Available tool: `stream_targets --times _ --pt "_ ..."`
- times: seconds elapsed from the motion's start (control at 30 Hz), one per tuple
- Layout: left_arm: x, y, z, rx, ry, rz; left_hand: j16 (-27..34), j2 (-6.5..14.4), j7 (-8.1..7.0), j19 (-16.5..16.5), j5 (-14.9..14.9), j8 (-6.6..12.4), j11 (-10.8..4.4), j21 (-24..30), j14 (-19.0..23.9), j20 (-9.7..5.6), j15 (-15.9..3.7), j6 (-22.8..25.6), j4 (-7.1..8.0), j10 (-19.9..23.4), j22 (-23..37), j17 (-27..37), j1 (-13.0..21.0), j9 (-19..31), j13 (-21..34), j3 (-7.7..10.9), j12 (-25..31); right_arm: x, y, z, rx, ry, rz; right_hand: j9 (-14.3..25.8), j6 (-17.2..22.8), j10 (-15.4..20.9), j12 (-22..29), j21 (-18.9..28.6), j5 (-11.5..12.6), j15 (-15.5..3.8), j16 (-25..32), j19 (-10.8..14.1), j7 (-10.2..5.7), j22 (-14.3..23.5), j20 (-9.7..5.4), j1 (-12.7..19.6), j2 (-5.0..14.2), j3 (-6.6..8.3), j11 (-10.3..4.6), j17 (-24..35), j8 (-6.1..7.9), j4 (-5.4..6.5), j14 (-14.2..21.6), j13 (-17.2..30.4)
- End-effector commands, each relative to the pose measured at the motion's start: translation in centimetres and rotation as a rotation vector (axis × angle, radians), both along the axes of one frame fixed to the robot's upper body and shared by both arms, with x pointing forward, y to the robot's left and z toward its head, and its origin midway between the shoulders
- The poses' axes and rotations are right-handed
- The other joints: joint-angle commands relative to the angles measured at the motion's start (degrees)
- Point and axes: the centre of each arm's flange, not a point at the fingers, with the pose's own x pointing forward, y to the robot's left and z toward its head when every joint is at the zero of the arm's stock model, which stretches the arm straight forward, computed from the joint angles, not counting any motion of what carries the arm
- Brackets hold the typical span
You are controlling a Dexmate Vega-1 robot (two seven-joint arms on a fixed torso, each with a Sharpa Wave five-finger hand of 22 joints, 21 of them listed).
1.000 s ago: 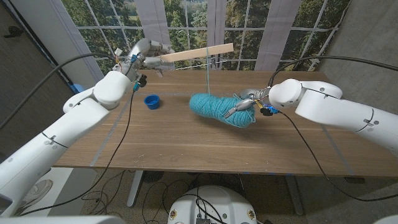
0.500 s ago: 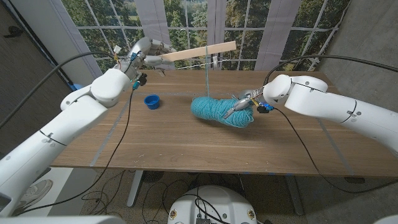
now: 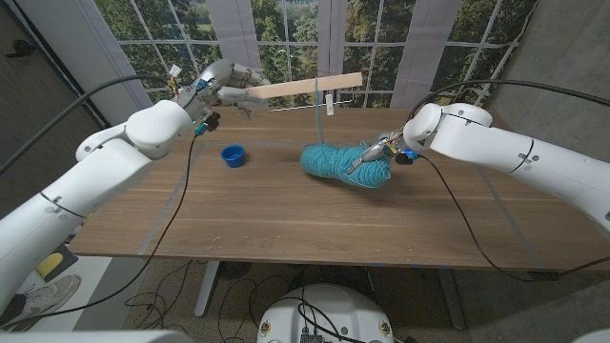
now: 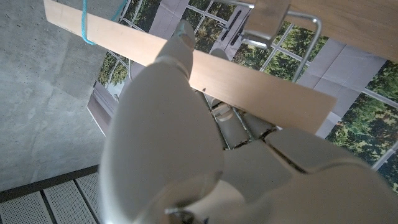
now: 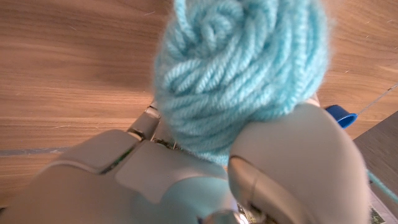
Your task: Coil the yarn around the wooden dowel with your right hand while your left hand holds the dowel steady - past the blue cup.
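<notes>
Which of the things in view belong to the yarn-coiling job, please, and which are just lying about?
Belonging to the job:
- flat pale wooden dowel, held up by the left hand
- teal yarn skein, gripped by the right hand
- small blue cup, the landmark

Just there:
- wooden table

One yarn skein (image 3: 345,162), one dowel (image 3: 303,87), one cup (image 3: 233,154).

A printed backdrop of windows (image 3: 315,38) is behind the table (image 3: 286,210); its wood is evenly lit, shadows soft. Close-up hand views are slightly blurred.
</notes>
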Motion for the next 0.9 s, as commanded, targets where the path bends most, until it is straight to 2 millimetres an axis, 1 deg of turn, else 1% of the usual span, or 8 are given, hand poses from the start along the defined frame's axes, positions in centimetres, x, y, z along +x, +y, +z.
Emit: stream_targets --times 0.03,0.17,0.2,0.23,0.33,0.47,0.63,0.9 --pt "-0.2 0.6 -0.3 0.043 0.075 -0.034 -0.23 4.67 2.83 -0.32 0.26 0.32 0.05 0.52 1.75 -6.64 -3.35 3.24 0.46 0.59 0.22 0.18 4.03 0.19 0.15 0.80 -0.29 1.9 -2.3 0.7 0.126 -0.134 -0.070 0.62 5.97 0.01 0.74 0.54 -0.01 -5.03 1.04 -0.38 -3.59 -0.01 -0.15 14.63 15.58 -0.42 -0.51 0.30 -0.35 0.11 -1.36 9.09" --pt "0.0 0.6 -0.4 0.057 0.094 -0.041 -0.27 4.71 2.70 -0.36 0.25 0.28 0.09 0.58 1.78 -6.66 -3.27 3.16 0.49 0.50 0.23 0.23 4.00 0.20 0.28 0.82 -0.35 1.9 -3.0 0.7 0.209 -0.262 -0.067 1.03 6.01 -0.18 0.72 0.75 -0.01 -5.29 1.51 -0.69 -3.79 -0.02 -0.13 14.59 15.90 -0.65 -0.75 0.30 -0.39 0.42 -1.69 9.16" --pt "0.1 0.6 -0.5 0.057 0.097 -0.044 -0.27 4.72 2.70 -0.37 0.24 0.27 0.03 0.60 1.83 -6.66 -3.36 3.14 0.50 0.52 0.23 0.24 3.97 0.20 0.32 0.82 -0.34 1.9 -3.3 0.8 0.242 -0.316 -0.065 1.13 5.96 -0.14 0.75 0.80 -0.01 -5.53 1.58 -0.77 -3.80 -0.02 -0.18 14.63 15.94 -0.69 -0.92 0.24 -0.43 0.45 -1.80 9.17" --pt "0.1 0.6 -0.5 0.057 0.097 -0.045 -0.28 4.74 2.67 -0.39 0.24 0.24 0.08 0.62 1.86 -6.68 -3.28 3.06 0.52 0.51 0.23 0.25 3.95 0.21 0.38 0.84 -0.35 1.9 -3.3 0.8 0.246 -0.320 -0.063 1.19 5.95 -0.04 0.70 0.84 -0.01 -5.48 1.60 -0.80 -3.83 -0.02 -0.16 14.66 15.97 -0.71 -0.99 0.14 -0.44 0.48 -1.85 9.04" --pt "0.4 0.6 -0.6 0.064 0.115 -0.055 -0.35 4.75 2.72 -0.43 0.22 0.24 0.03 0.67 1.81 -6.67 -3.26 3.08 0.51 0.50 0.22 0.28 3.95 0.22 0.44 0.86 -0.40 1.7 -3.6 1.0 0.294 -0.416 -0.058 1.38 5.97 -0.13 0.72 0.94 -0.01 -5.60 1.85 -0.95 -3.89 -0.03 -0.14 14.69 16.01 -0.81 -1.09 0.16 -0.47 0.58 -1.98 9.11" --pt "0.7 0.5 -0.8 0.071 0.124 -0.051 -0.49 4.76 2.71 -0.52 0.21 0.21 0.07 0.73 1.65 -6.66 -3.31 3.01 0.51 0.56 0.22 0.34 3.94 0.24 0.45 0.91 -0.52 1.6 -3.5 1.6 0.316 -0.437 -0.047 1.64 5.78 -0.25 0.67 1.12 0.02 -5.68 1.88 -1.00 -4.20 -0.05 -0.07 14.77 16.12 -0.87 -1.23 -0.27 -0.57 0.71 -2.09 9.07" --pt "1.1 0.7 -1.1 0.070 0.136 -0.059 -0.57 4.77 2.75 -0.62 0.19 0.16 0.11 0.79 1.67 -6.65 -3.24 2.89 0.51 0.53 0.21 0.40 3.91 0.26 0.56 0.95 -0.62 1.5 -2.9 2.8 0.309 -0.445 -0.039 2.01 5.43 -0.44 0.53 1.32 0.04 -5.68 1.81 -1.23 -4.25 -0.10 0.17 14.73 16.43 -0.89 -1.41 -0.94 -0.75 1.11 -2.36 8.91" --pt "1.6 1.0 -1.7 0.093 0.171 -0.043 -0.65 4.77 2.68 -0.77 0.17 0.15 0.07 0.85 1.74 -6.67 -3.28 2.85 0.49 0.55 0.19 0.47 3.90 0.29 0.62 1.01 -0.77 0.3 -1.7 5.7 0.269 -0.463 -0.016 2.52 5.11 -0.56 0.47 1.66 0.04 -5.58 2.04 -1.37 -4.29 -0.17 0.33 14.74 16.56 -0.89 -1.70 -1.51 -0.91 1.59 -2.47 8.78"
